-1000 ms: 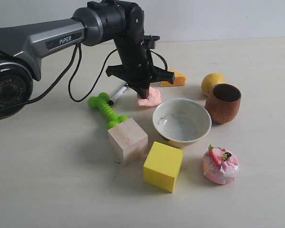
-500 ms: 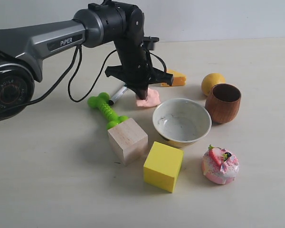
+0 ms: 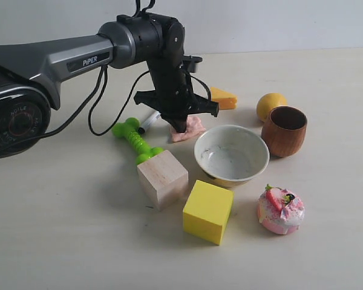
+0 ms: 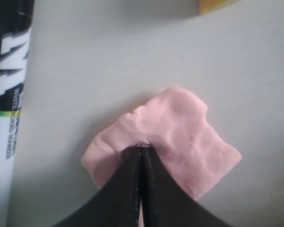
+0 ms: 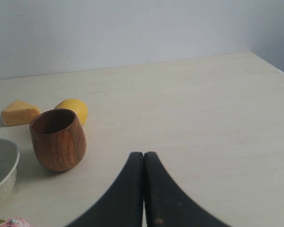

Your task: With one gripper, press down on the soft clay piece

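Note:
The soft clay piece [image 3: 192, 128] [image 4: 180, 137] lies flat and pale pink on the table, just behind the white bowl. My left gripper [image 3: 181, 125] [image 4: 141, 150] points straight down with its jaws shut together, and the tips rest on the clay's near-left part, holding nothing. The clay looks spread out with creased edges around the tips. My right gripper [image 5: 143, 155] is shut and empty, well above bare table, and does not show in the exterior view.
A white marker [image 3: 147, 121] [image 4: 7, 109] lies close beside the clay. Nearby are a cheese wedge [image 3: 222, 98], a lemon [image 3: 270, 104], a wooden cup [image 3: 284, 130], a white bowl [image 3: 231, 154], a green toy [image 3: 135, 140], a wooden block [image 3: 162, 178], a yellow cube [image 3: 208, 211] and a cupcake [image 3: 280, 209].
The left arm has shifted slightly right and lowered onto the clay. The clay now looks flatter and more angular than the rounder lump seen before.

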You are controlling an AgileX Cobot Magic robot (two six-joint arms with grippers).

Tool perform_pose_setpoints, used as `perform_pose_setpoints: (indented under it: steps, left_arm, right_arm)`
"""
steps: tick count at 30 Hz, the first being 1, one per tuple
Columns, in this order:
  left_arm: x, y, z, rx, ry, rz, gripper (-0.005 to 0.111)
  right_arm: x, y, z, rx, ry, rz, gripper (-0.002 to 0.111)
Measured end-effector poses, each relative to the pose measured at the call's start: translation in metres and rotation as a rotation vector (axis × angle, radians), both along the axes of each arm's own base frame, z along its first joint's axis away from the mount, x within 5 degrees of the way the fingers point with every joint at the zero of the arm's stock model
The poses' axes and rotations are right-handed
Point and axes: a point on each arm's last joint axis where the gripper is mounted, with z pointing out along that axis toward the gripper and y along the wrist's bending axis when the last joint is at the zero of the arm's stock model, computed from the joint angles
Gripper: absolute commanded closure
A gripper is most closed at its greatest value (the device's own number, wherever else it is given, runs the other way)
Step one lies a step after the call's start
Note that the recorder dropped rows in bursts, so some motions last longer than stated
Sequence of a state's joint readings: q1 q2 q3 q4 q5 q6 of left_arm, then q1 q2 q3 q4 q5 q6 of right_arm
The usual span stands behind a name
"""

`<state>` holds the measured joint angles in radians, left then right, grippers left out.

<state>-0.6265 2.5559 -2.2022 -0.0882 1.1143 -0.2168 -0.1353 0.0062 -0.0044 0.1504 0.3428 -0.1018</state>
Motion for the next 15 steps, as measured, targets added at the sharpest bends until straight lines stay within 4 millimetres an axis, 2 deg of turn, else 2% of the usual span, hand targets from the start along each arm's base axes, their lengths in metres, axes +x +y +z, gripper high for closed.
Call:
perform_pose_setpoints:
  steps: [6, 15]
  left_arm:
    - [0.0, 0.0, 0.003, -0.004, -0.01, -0.002, 0.107]
    - [0.003, -0.001, 0.025, -0.044, -0.069, -0.001, 0.107]
  right_arm:
    - [0.0, 0.0, 0.0, 0.0, 0.0, 0.0, 0.108]
    - [0.0, 0.0, 0.0, 0.0, 0.0, 0.0, 0.108]
